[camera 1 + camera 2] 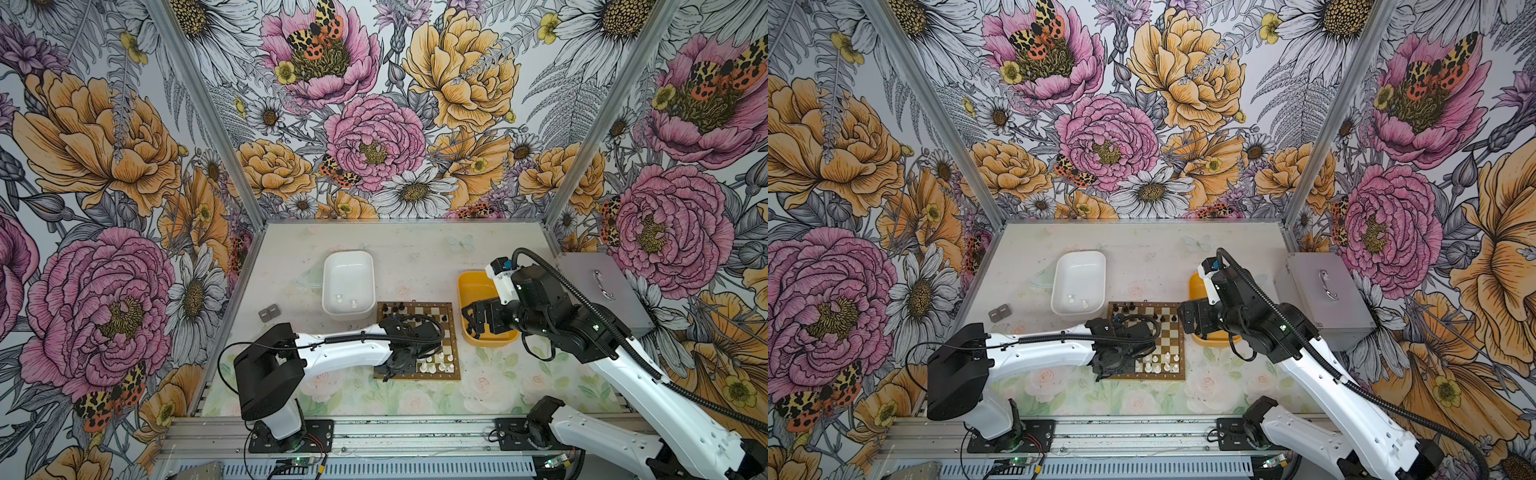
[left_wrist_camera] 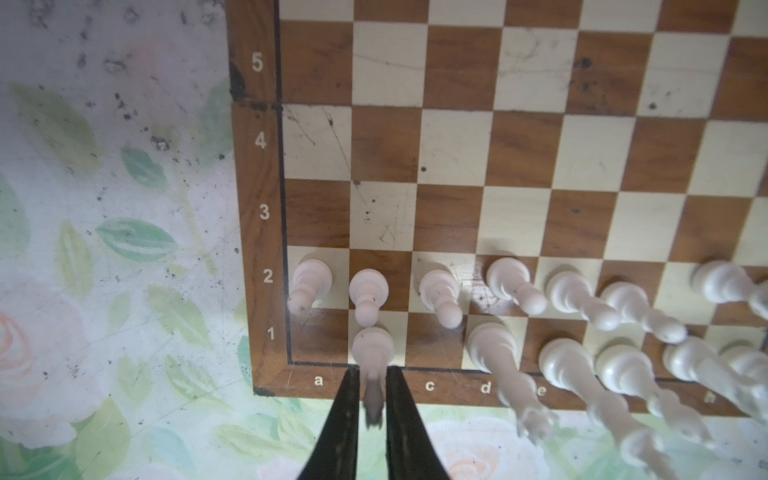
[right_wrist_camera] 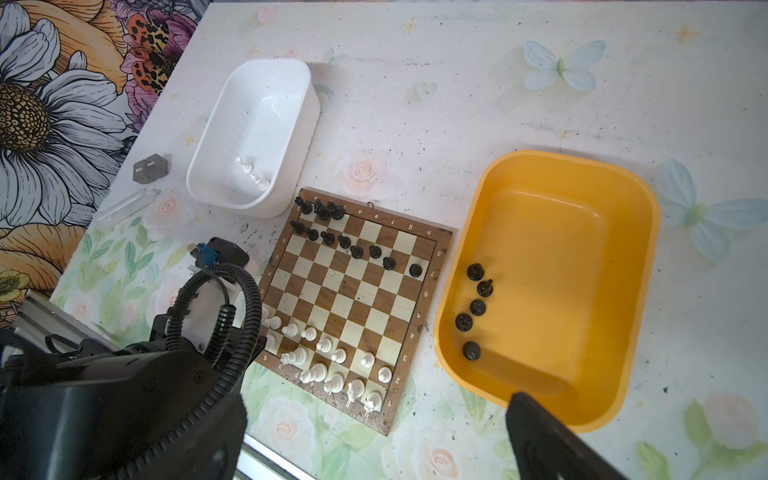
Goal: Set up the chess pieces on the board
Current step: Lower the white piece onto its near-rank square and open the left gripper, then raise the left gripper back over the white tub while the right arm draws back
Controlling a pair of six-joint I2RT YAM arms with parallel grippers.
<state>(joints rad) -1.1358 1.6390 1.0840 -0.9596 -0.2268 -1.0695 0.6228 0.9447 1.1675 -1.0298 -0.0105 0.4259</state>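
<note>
With fingers nearly together, the left hand [image 2: 372, 374] straddles the top of a white piece [image 2: 372, 345] standing directly beneath it on the board [image 2: 257, 174], on its home rank; gripping or loose, I cannot tell.

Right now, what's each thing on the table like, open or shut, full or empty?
Board, flat, partly set up.
White tray, two white pieces left inside.
Yellow tray, five black pieces left inside.
Metal box, shut.
Left gripper, fingers either side of a white piece standing on the board; grip unclear.
Right gripper, open, empty, near the yellow tray.
</note>
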